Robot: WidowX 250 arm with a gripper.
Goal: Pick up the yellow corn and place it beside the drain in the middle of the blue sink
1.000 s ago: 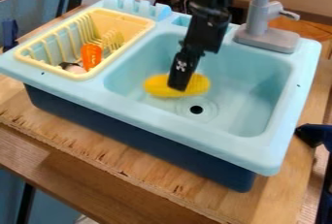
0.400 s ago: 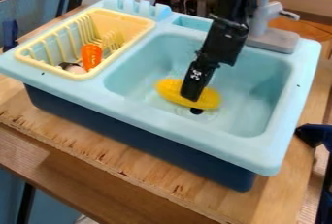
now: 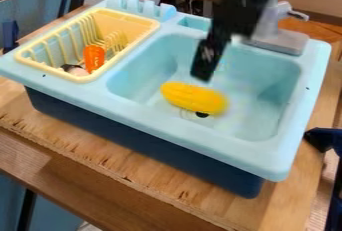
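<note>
The yellow toy corn (image 3: pixel 194 98) lies partly over the drain (image 3: pixel 202 115), borne by the floor of the sink (image 3: pixel 167 125) alone. The gripper (image 3: pixel 202 76) hangs above, apart; whether its jaws are parted, I cannot tell.

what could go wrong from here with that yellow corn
The rounded corn lies loose in the sink, so a nudge from the gripper near it might roll it. It also overlaps the drain hole in this view, so it might partly block it if water ran.
</note>
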